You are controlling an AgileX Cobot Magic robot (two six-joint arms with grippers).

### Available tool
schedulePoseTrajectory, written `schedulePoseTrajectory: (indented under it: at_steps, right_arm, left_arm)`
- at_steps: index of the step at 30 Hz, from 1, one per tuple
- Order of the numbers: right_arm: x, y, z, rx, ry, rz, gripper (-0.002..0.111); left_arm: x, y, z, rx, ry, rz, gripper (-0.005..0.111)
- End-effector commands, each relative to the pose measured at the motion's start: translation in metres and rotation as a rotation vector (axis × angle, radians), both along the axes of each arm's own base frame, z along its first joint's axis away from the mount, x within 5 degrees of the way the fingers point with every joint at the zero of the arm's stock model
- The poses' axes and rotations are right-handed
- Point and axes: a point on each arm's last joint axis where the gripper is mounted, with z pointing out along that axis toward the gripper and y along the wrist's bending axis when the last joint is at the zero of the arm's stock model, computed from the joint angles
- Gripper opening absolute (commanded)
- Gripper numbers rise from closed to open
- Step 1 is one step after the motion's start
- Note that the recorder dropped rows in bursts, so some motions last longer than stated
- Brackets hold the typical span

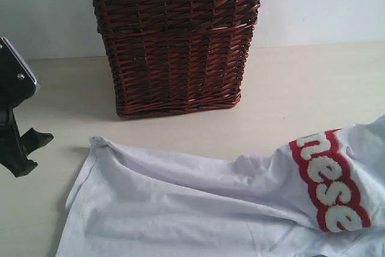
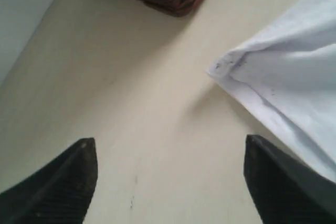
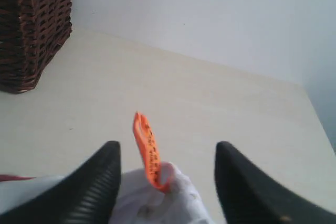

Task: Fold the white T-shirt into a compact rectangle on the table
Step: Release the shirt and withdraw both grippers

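The white T-shirt (image 1: pixel 198 209) lies on the surface (image 1: pixel 313 88) in front of the brown wicker basket (image 1: pixel 174 46), apart from it. The cloth is spread low and wide, with soft ridges across its middle. At the right, a portion is turned over so that the red-outlined lettering (image 1: pixel 331 179) faces up and runs on a slant. The garment leaves the exterior view at the lower and right edges, so its full outline cannot be told.

Left tool (image 2: pixel 169 145): jaws wide apart, with only bare surface between them. A hemmed corner (image 2: pixel 226 66) of the shirt lies near it, not touching.

Right tool (image 3: pixel 168 148): jaws apart. A bunched peak of white fabric carrying the orange neck tag (image 3: pixel 148 150) stands up between the jaws. A gap shows on each side, so nothing is clamped.

Progress, as judged: early to middle. One part appears laid over, but the edges are uneven and no rectangle is formed. Remaining: flatten the ridges, bring the sides in, then fold into a compact stack. Neither tool has a hold, so a fresh grasp is needed first.
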Motion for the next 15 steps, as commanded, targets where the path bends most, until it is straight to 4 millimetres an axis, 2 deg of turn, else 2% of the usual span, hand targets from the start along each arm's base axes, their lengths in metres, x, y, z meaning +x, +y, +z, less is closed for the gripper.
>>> schedulePoseTrajectory:
  at_steps: [1, 4, 6, 9, 10, 11, 12, 13, 14, 15]
  right_arm:
    - [0.001, -0.005, 0.000, 0.029, -0.020, -0.060, 0.074]
    - [0.004, -0.009, 0.008, 0.020, -0.044, -0.094, 0.073]
    - [0.006, -0.011, 0.020, -0.001, -0.077, -0.093, 0.072]
    - [0.012, -0.009, 0.055, -0.002, -0.186, -0.033, 0.070]
    - [0.012, -0.002, 0.078, 0.016, -0.256, 0.041, 0.062]
    - [0.011, 0.002, 0.090, 0.013, -0.292, 0.086, 0.054]
    - [0.006, 0.011, 0.110, -0.022, -0.352, 0.165, 0.034]
    - [0.002, 0.016, 0.119, -0.050, -0.376, 0.203, 0.022]
    - [-0.005, 0.024, 0.130, -0.107, -0.398, 0.250, -0.001]
    - [-0.010, 0.029, 0.133, -0.141, -0.397, 0.272, 0.000]
  left_arm:
    - [0.013, 0.011, 0.000, -0.043, -0.079, 0.034, 0.072]
    - [0.016, 0.014, 0.014, -0.088, -0.185, 0.032, 0.068]
    - [0.016, 0.015, 0.027, -0.116, -0.265, 0.027, 0.061]
    - [0.009, 0.019, 0.060, -0.170, -0.441, 0.023, 0.034]
    - [-0.002, 0.024, 0.083, -0.215, -0.549, 0.036, 0.012]
    - [-0.009, 0.027, 0.093, -0.250, -0.589, 0.061, 0.000]
    - [-0.022, 0.036, 0.108, -0.351, -0.620, 0.146, 0.001]
    - [-0.031, 0.040, 0.114, -0.420, -0.616, 0.205, 0.001]
    - [-0.048, 0.049, 0.121, -0.536, -0.591, 0.314, 0.001]
    - [-0.058, 0.054, 0.121, -0.589, -0.572, 0.370, 0.001]
